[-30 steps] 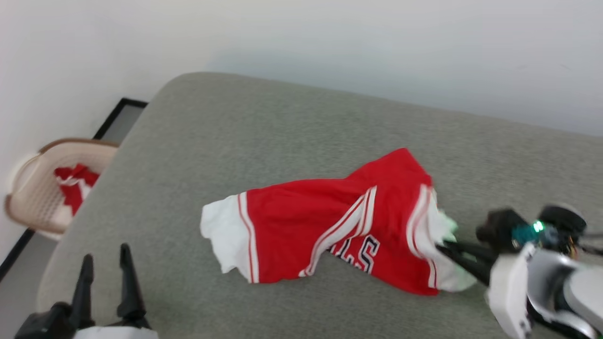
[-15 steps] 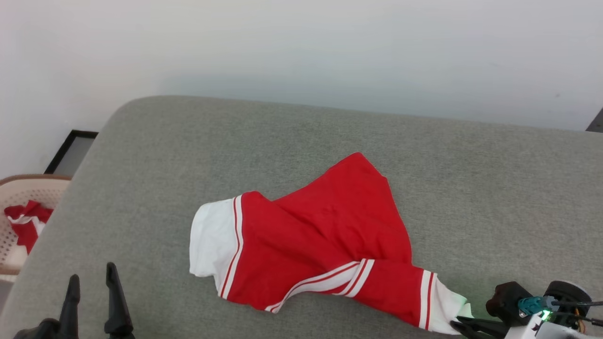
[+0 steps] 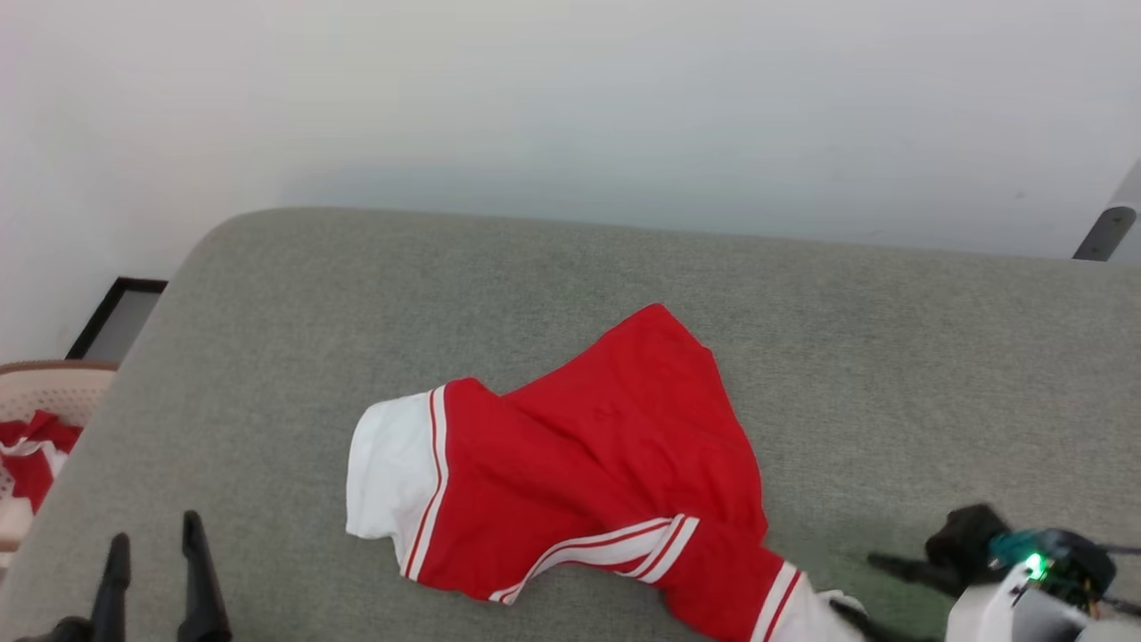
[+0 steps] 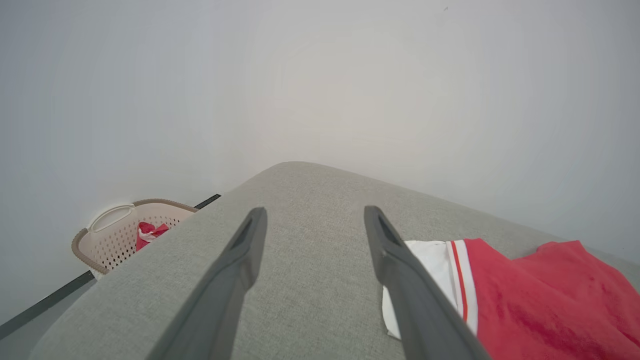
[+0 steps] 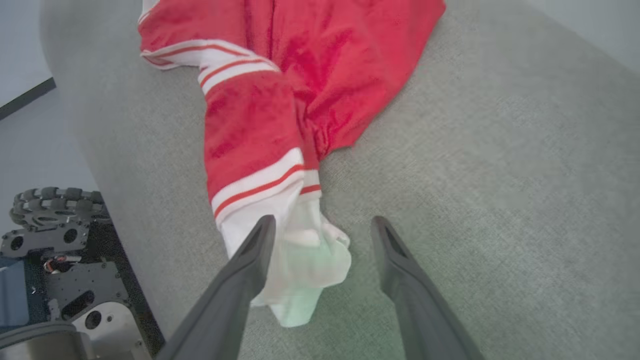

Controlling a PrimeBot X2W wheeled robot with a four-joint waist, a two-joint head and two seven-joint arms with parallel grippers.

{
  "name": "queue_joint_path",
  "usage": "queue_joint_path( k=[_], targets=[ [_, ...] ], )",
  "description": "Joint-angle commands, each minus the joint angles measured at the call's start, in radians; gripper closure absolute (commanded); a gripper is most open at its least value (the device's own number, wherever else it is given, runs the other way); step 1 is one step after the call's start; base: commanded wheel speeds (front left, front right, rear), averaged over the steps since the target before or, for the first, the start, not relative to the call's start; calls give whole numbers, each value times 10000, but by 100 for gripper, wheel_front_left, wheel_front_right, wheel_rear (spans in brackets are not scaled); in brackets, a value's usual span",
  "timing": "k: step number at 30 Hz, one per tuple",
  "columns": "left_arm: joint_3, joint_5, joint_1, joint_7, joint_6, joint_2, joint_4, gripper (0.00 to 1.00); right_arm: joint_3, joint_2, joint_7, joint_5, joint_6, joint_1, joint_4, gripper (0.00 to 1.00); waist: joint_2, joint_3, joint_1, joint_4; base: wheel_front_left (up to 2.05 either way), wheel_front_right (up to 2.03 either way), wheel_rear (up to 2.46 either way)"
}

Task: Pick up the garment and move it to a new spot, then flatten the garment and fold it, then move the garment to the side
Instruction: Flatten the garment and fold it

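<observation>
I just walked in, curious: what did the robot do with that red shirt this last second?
The right claw, which had been pinching the white sleeve and tugging the garment toward the robot, opened and let go; the sleeve now lies loose on the grey cushion. The left claw stayed open and idle.

Bare test room, lab-like, dressed as laundry corner. Plain white wall (image 3: 570,107). Smooth grey floor (image 5: 35,145), black skirting strip (image 4: 45,302) along wall foot. Large grey fabric-covered pad (image 3: 891,357) with rounded corner as work surface; bed or sofa top, cannot tell which. Beige perforated laundry basket (image 4: 112,247) on floor beside it, red-and-white cloth (image 4: 150,232) inside. Garment (image 3: 588,473) lying on pad. Wheeled robot base (image 5: 65,280), bare metal plates, treaded wheel (image 5: 50,205), close against pad edge: research set-up more than lived-in home.
</observation>
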Motion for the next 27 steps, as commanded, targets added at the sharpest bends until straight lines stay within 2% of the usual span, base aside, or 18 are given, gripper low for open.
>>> queue_joint_path(
  k=[1, 7, 13, 14, 22, 27],
  targets=[
    [39, 66, 168, 10, -27, 85, -60, 0, -278, -71, -113, 136, -6, 148, -73, 0, 0, -79, 0, -95, 0, 0, 0],
    [-2, -50, 335, 378, -101, 356, -491, 0, -1719, -21, -463, 69, -6, 506, 50, 0, 0, -201, 0, -367, 0, 0, 0],
    [-258, -311, 228, 1233, -268, 765, -1007, 0, -3830, 584, -912, -962, -8, 1130, 729, 0, 0, -206, 0, -692, 0, 0, 0],
    [-258, -311, 228, 1233, -268, 765, -1007, 0, -3830, 584, -912, -962, -8, 1130, 729, 0, 0, -206, 0, -692, 0, 0, 0],
    [-878, -891, -367, 3040, -441, 1727, -1347, 0, -7269, 2409, -1326, -3228, -6, 2060, 1102, 0, 0, -9, 0, -1138, 0, 0, 0],
    [-1329, -1645, -1127, 4895, -480, 2397, -1012, 0, -8866, 3614, -1111, -4499, -6, 2515, 638, 0, 0, 306, 0, -1364, 0, 0, 0]
  ],
)
